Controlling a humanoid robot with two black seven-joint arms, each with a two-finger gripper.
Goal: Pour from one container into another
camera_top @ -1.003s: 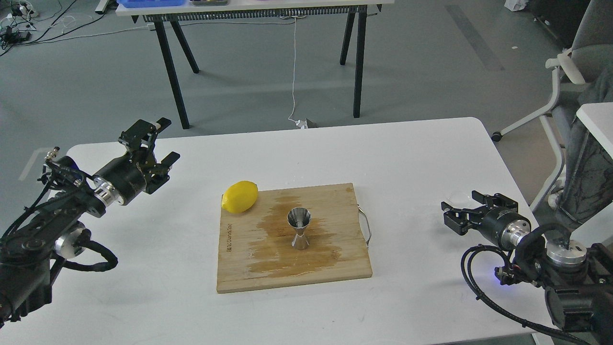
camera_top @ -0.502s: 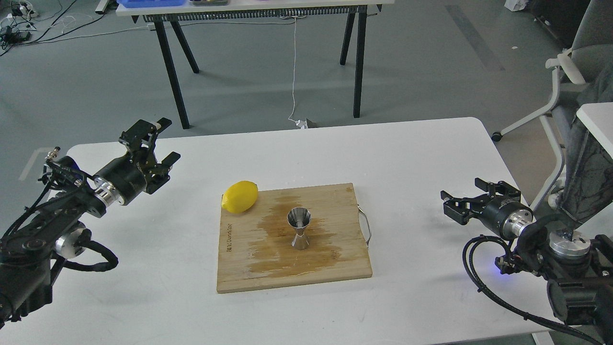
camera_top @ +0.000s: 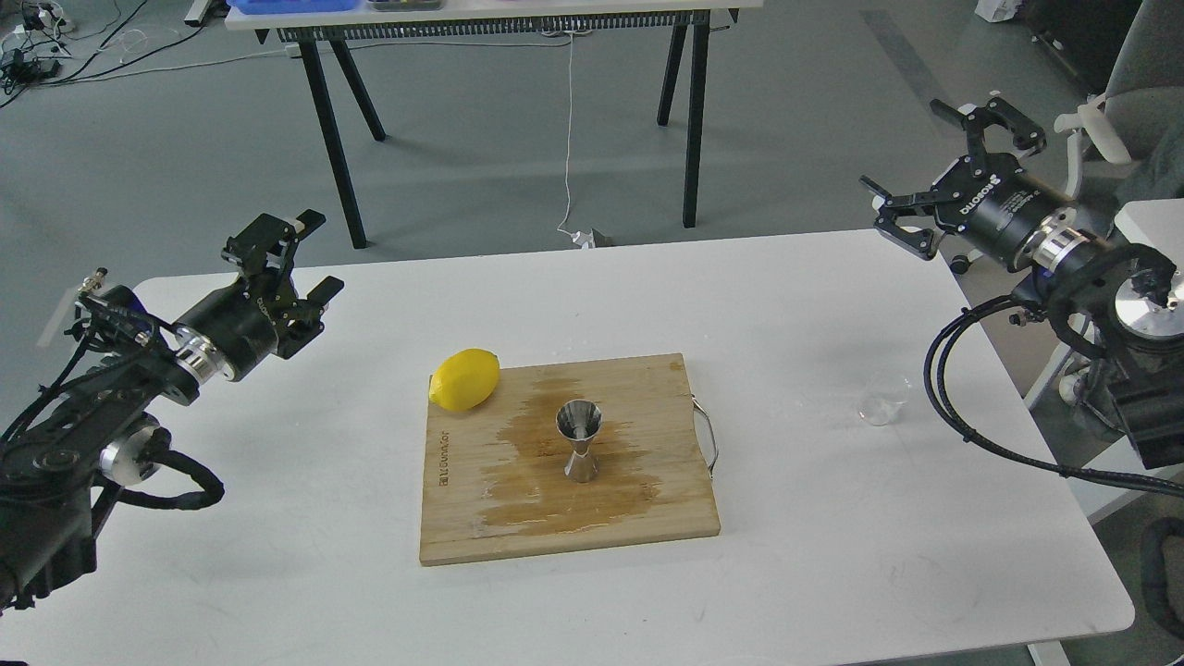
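The tiny clear glass cup (camera_top: pixel 881 400) stands upright on the white table (camera_top: pixel 814 305) near its right edge, untouched. The steel jigger (camera_top: pixel 579 441) stands upright in the middle of a wooden cutting board (camera_top: pixel 647 518), on a wet stain. My right gripper (camera_top: pixel 953 153) is raised high above the table's far right corner, open and empty, well above and behind the cup. At the far left, my left gripper (camera_top: pixel 296 254) hovers open and empty, far from both containers.
A yellow lemon (camera_top: pixel 464 378) lies at the board's back left corner. The board has a metal handle (camera_top: pixel 708 437) on its right side. A chair (camera_top: pixel 1110 120) and another table (camera_top: pixel 1152 227) stand to the right, and a black-legged table (camera_top: pixel 499 23) behind.
My right arm has swung up and back from low beside the cup to high over the far right corner, uncovering the cup. The left gripper shifted slightly up and left.
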